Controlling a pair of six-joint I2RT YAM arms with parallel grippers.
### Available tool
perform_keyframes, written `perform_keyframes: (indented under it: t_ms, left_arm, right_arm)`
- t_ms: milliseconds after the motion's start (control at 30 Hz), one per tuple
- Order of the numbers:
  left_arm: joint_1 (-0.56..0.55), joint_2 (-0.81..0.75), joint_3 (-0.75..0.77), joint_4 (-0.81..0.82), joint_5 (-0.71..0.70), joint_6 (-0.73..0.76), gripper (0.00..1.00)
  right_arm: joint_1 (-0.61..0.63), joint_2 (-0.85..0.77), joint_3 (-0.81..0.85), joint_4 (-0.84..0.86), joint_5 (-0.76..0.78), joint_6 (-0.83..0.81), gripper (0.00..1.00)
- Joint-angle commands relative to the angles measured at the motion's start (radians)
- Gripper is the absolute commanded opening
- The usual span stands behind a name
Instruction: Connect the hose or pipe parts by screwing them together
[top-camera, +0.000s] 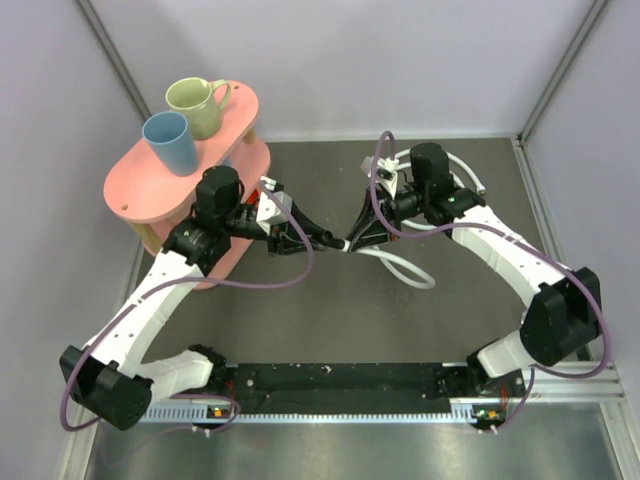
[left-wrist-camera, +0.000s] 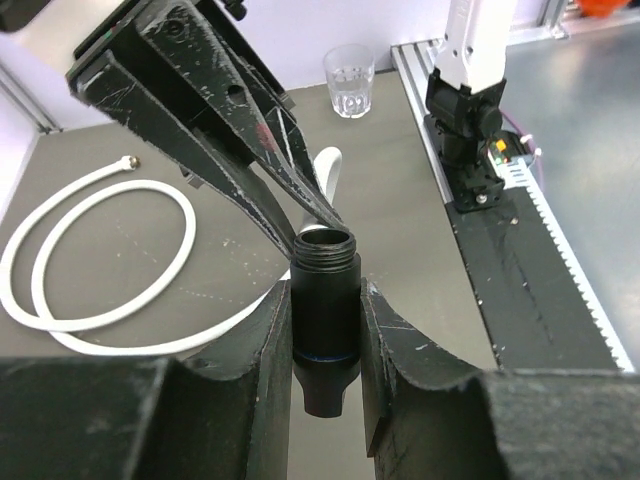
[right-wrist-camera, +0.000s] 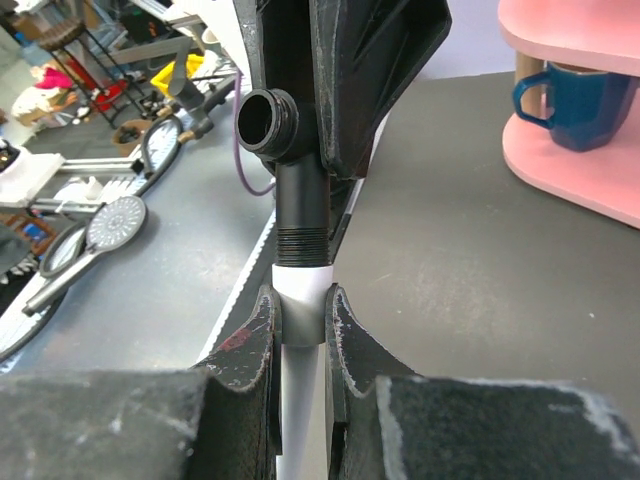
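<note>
My left gripper (left-wrist-camera: 325, 300) is shut on the black connector (left-wrist-camera: 325, 330) and holds it by its body, threaded mouth pointing away. In the right wrist view the connector (right-wrist-camera: 290, 190) shows as a T-shape, its threaded end butting against the white end of the hose (right-wrist-camera: 302, 290). My right gripper (right-wrist-camera: 302, 300) is shut on that hose end. From above, the left gripper (top-camera: 322, 240) and the right gripper (top-camera: 358, 238) meet tip to tip at mid-table. The white hose (top-camera: 405, 272) trails from there in loops; its coil (left-wrist-camera: 100, 260) lies flat on the table.
A pink two-tier shelf (top-camera: 180, 185) stands at the back left with a green mug (top-camera: 195, 105) and a blue cup (top-camera: 170, 142) on top. A blue mug (right-wrist-camera: 575, 105) sits on its lower tier. A glass (left-wrist-camera: 349, 80) stands on the table. A black rail (top-camera: 330, 380) runs along the near edge.
</note>
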Motion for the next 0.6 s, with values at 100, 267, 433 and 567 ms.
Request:
perform_keyframes:
  t_ms: [100, 267, 433, 567]
  left_arm:
    - [-0.092, 0.129, 0.037, -0.153, 0.022, 0.350, 0.00]
    - [-0.094, 0.240, 0.181, -0.478, 0.008, 0.619, 0.00]
    - [-0.104, 0.277, 0.204, -0.547, -0.054, 0.738, 0.00]
    - [-0.110, 0.264, 0.178, -0.537, -0.085, 0.797, 0.00]
  right_arm:
    - [0.058, 0.035, 0.059, 0.220, -0.076, 0.057, 0.00]
    - [0.057, 0.062, 0.058, 0.220, -0.085, 0.083, 0.00]
    - [0.058, 0.072, 0.052, 0.220, -0.087, 0.084, 0.00]
    - [0.051, 0.085, 0.049, 0.220, -0.079, 0.115, 0.00]
